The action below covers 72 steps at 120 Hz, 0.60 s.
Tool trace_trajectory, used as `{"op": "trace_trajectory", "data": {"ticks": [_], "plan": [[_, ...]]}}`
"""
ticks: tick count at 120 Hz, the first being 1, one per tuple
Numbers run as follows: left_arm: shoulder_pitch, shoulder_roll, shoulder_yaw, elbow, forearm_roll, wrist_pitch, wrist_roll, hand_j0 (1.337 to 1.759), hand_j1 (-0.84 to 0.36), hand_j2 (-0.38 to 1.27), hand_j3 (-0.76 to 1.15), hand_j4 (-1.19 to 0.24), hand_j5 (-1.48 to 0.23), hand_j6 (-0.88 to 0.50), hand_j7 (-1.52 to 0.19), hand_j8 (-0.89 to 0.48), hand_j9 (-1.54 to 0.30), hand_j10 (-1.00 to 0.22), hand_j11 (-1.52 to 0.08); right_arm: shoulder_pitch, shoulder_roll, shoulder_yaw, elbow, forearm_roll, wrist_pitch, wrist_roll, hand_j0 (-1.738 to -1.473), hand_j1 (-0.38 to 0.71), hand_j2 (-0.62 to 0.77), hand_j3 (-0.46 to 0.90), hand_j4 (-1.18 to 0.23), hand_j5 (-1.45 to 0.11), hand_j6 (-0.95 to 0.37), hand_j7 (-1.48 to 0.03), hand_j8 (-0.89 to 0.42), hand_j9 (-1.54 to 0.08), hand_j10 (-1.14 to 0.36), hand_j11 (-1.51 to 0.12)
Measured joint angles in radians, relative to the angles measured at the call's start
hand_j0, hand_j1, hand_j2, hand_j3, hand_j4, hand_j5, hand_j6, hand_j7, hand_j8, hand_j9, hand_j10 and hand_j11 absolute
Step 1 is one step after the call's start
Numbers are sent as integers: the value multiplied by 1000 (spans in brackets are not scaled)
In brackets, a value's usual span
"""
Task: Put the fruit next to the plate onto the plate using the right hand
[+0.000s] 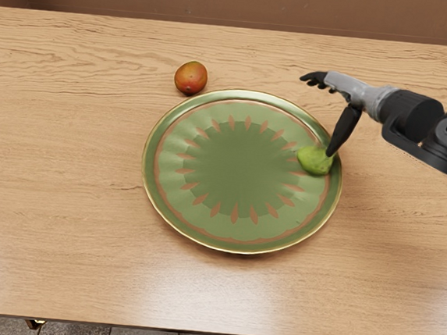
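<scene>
right hand [341, 92] at upper right of the frame, fingers spread, one dark finger pointing down at the green fruit [315, 161] lying on the right rim of the plate [171, 143]; mango [191, 77] on the tabletop [64, 200] just beyond the plate's upper left.

You only get one head view: it looks down at a slant from the near edge of the table [53, 231] toward its far edge, back enough to show nearly everything.
</scene>
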Motion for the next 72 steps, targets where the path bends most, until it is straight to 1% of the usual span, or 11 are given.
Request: {"op": "trace_trajectory", "data": {"ticks": [12, 18, 26, 36, 46, 56, 72], "plan": [[-5, 0, -2, -1, -1, -2, 0, 1658, 346, 1, 0, -3, -4, -4, -4, -4, -4, -3, -4, 3, -44, 138, 0, 168, 243, -17, -1658, -270, 24, 0, -78, -102, -81, -99, -61, -101, -64, -100], [-6, 0, -1, -2, 0, -2, 0, 1658, 346, 1, 0, -3, -4, -3, -4, -3, -4, -3, -4, 2, -81, 194, 0, 271, 352, -17, -1658, -282, 18, 0, -66, -86, -68, -83, -53, -85, -55, -84], [3, 0, 0, -3, -1, -3, 0, 1658, 346, 1, 0, -3, -4, -4, -4, -4, -4, -3, -4, -4, -147, 238, -1, 400, 435, -10, -1658, -294, 12, 0, -54, -69, -56, -68, -44, -69, -46, -68], [3, 0, -1, -4, -1, -3, 0, 1658, 345, 1, 0, -4, -4, -4, -4, -4, -4, -4, -4, -18, -237, 265, -4, 514, 487, 19, -1658, -305, 7, 0, -44, -55, -45, -54, -37, -55, -38, -54], [3, 0, -2, -4, -3, -3, 0, 1658, 346, 1, 0, -3, -4, -4, -4, -3, -4, -3, -4, -43, -301, 277, -12, 575, 510, 50, -1658, -312, 4, 0, -36, -46, -38, -45, -32, -45, -32, -45], [3, 0, -3, -5, -5, -3, 0, 1658, 345, 1, 0, -4, -4, -4, -4, -4, -4, -3, -4, -74, -331, 278, -22, 601, 520, 64, -1658, -317, 2, 0, -32, -39, -33, -39, -29, -39, -29, -39], [0, 0, -4, -5, -4, -3, 1, 1658, 345, 1, 0, -3, -4, -4, -4, -4, -4, -3, -4, -122, -349, 276, -29, 611, 526, 71, -1658, -321, 0, 0, -27, -33, -28, -33, -26, -33, -26, -33]]}}
